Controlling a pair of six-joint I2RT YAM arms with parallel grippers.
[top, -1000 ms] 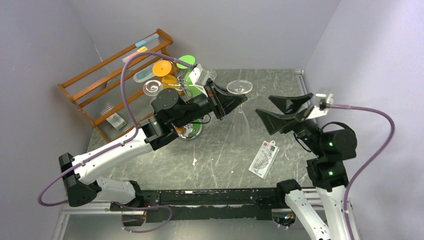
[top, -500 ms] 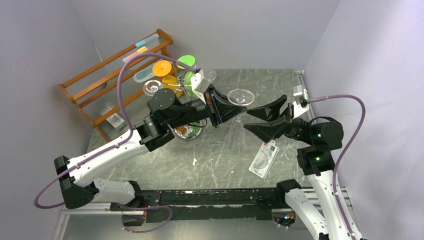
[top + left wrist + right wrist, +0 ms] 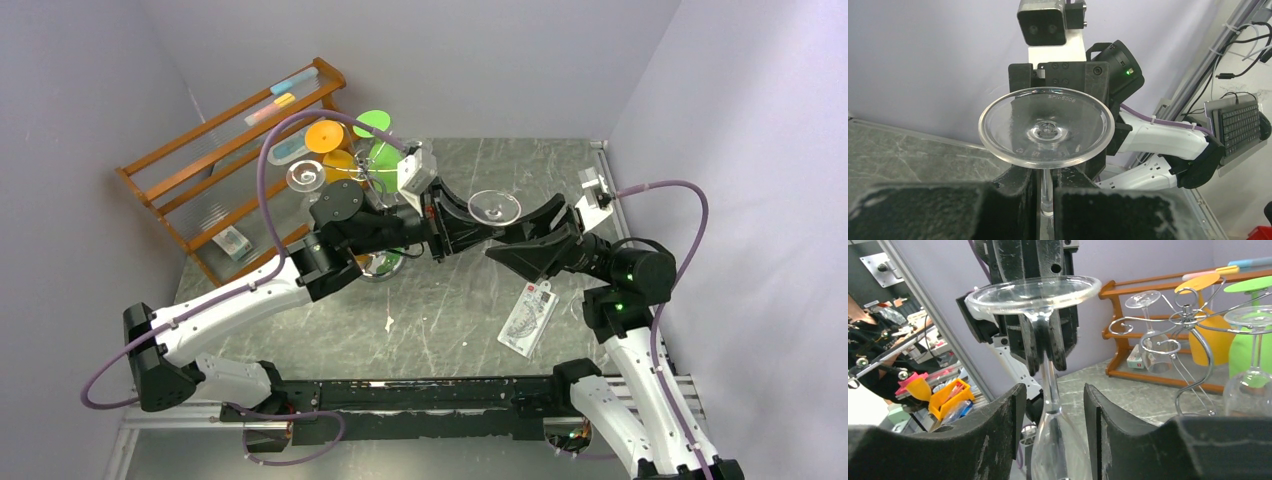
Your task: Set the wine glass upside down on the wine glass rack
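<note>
Clamping the wine glass (image 3: pixel 493 207) foot-up, our left end effector (image 3: pixel 1047 197) has the rack (image 3: pixel 1189 320) at nine o'clock; right end effector (image 3: pixel 1053 405) spread.

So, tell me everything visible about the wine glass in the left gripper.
The wine glass is clear glass, upside down: round foot with small embossed lettering on top, thin stem, bowl hanging below. The left gripper clamps its stem. The open right gripper flanks the stem without visible contact.

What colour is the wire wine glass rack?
Silver chrome; the wine glass rack shows best in the right wrist view.
</note>
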